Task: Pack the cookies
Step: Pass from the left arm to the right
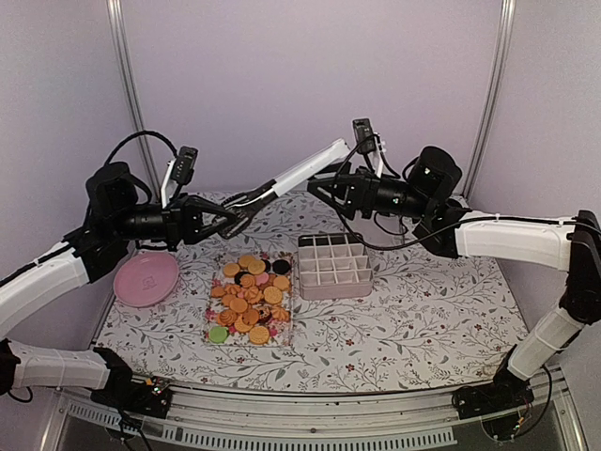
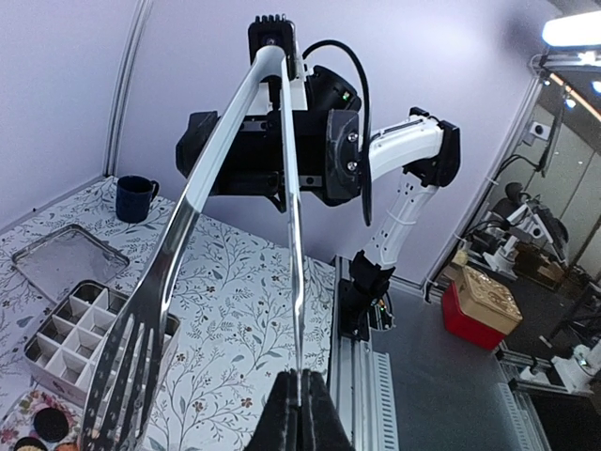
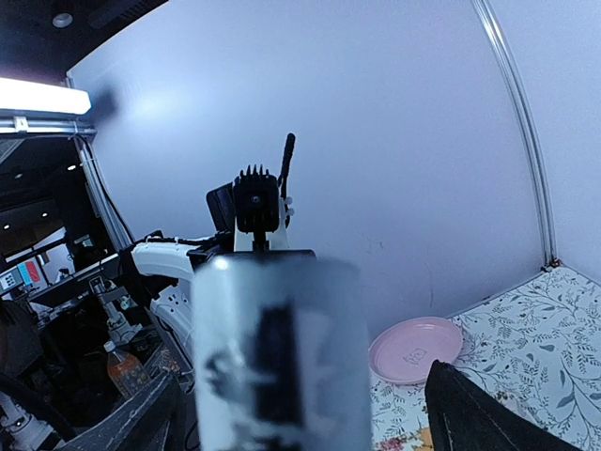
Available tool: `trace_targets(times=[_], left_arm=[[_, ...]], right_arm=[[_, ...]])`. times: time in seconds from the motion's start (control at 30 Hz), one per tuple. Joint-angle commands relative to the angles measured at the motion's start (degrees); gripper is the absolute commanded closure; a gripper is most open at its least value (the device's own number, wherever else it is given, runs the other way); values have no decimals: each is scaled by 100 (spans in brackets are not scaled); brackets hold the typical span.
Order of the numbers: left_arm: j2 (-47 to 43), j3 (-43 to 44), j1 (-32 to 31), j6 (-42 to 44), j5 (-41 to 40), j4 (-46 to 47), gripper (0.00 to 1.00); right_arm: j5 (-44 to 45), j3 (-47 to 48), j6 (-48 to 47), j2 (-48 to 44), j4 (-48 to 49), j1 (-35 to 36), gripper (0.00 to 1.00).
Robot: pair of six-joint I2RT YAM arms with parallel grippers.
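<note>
The cookies [image 1: 249,299] lie heaped on a tray [image 1: 289,338] mid-worktop [image 1: 423,310], beside a divided box [image 1: 333,266]. The left fingers [image 2: 282,423] pinch 1 blade of the tongs [image 1: 291,177]. The right fingers [image 3: 479,413] are spread around the hinge end. A mistimed handover could drop the tongs. Only the left wrist view shows a mug [image 2: 134,198].

The cookies [image 1: 249,299], small flat discs, mostly orange, a few black, pink and green, lie heaped just left of the table's [image 1: 423,319] middle.
</note>
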Motion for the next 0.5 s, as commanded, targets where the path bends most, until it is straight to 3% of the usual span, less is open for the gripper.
trace_targets(times=[0.0,0.17,0.47], left_arm=[[54,-79,67,-138,24,439,100],[79,-73,75,-196,-31,479,100],[83,-77,150,-443,27,563,100]], right_arm=[[437,231,94,255,679,175,12],[663,323,299,646,1410,346,18],[574,756,563,1079,1603,415,26]])
